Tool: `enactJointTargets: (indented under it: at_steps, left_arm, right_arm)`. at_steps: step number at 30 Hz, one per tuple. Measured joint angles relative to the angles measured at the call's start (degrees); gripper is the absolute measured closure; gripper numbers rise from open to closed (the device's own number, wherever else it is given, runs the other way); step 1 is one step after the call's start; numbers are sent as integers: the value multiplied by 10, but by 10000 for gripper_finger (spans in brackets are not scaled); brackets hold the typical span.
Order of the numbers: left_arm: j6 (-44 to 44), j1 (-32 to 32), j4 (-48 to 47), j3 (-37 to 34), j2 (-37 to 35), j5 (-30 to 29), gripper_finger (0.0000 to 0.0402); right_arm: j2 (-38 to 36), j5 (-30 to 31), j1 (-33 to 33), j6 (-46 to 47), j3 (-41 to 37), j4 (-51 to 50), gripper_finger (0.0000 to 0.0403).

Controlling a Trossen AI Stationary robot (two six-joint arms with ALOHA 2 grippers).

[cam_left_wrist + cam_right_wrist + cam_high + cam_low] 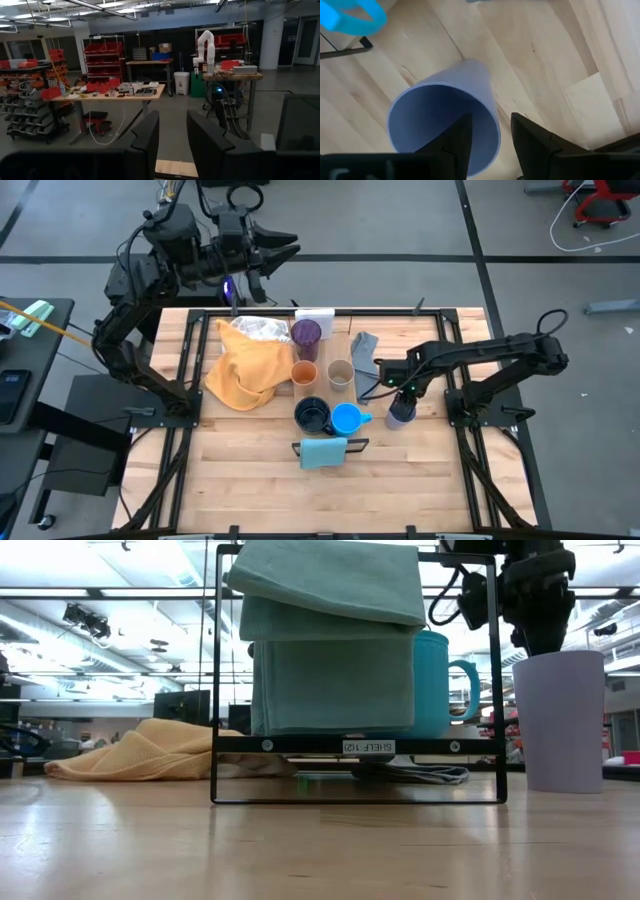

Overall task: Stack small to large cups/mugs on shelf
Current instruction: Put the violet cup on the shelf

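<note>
At the right of the slatted light-wood desk (pixel 250 480): a lavender plastic cup (pixel 400 415), upright, mouth up, just right of a bright blue handled mug (pixel 346 420). Straight above that cup, at the end of the dark right arm (pixel 500 355), the right jaws: parted, pointing down, one finger (pixel 460 137) over the cup's hollow and the other (pixel 530 142) outside the wall, so straddling the rim. Gripping nothing as far as can be seen; cannot tell whether touching the wall.

Left of the blue mug and touching it, a navy mug (pixel 312 416). Farther back, side by side, a small orange cup (pixel 304 372) and a small beige cup (pixel 340 373). Beyond the orange one, a dark purple tumbler (pixel 306 335), upright, near the far edge.

Left of the cups, a crumpled yellow cloth (pixel 245 370); right of the tumbler, a folded grey cloth (pixel 365 350). Nearest of all, a small black wire rack (pixel 360 745) draped with a folded teal cloth (pixel 330 640), just in front of the two mugs.

Off the far left corner, raised well clear of the desk, the dark left arm (pixel 150 280), with the left jaws partly open, empty, facing out into the room.
</note>
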Motion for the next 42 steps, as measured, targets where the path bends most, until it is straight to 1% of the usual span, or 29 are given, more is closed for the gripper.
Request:
enactJointTargets:
  at_steps: [8,15,18,19,21,22,26,29,33,36,39,42]
  left_arm:
    - [8,3,7,0,-12,0,294]
    - [9,3,6,0,-26,-2,294]
    - [9,3,6,0,-28,-2,294]
    - [9,3,6,0,-28,-3,294]
    - [9,3,5,0,-28,-5,294]
    - [9,3,5,0,-28,-5,295]
    - [9,3,1,0,-28,-5,294]
    - [13,3,-5,0,-28,-5,294]
    - [16,3,-10,0,-28,-5,294]
    - [16,3,-11,0,-28,-5,294]
    - [17,3,-14,0,-31,-5,294]
    - [20,3,-14,0,-32,-5,294]
  right_arm:
    - [15,3,0,-19,-6,1,261]
    - [13,-17,0,-11,-66,4,274]
    - [13,-21,0,-8,-81,10,301]
    - [13,-22,0,-6,-83,17,318]
    - [9,-26,0,-9,-82,33,368]
    - [7,-25,0,-15,-78,40,385]
    - [-2,2,-3,-18,-62,47,395]
    - [-3,5,-18,-34,-39,33,397]
    - [-3,13,-55,-77,9,-17,399]
    - [-2,47,-99,-123,68,-86,400]
    - [3,68,-167,-170,133,-131,400]
    - [29,51,-252,-186,196,-154,401]
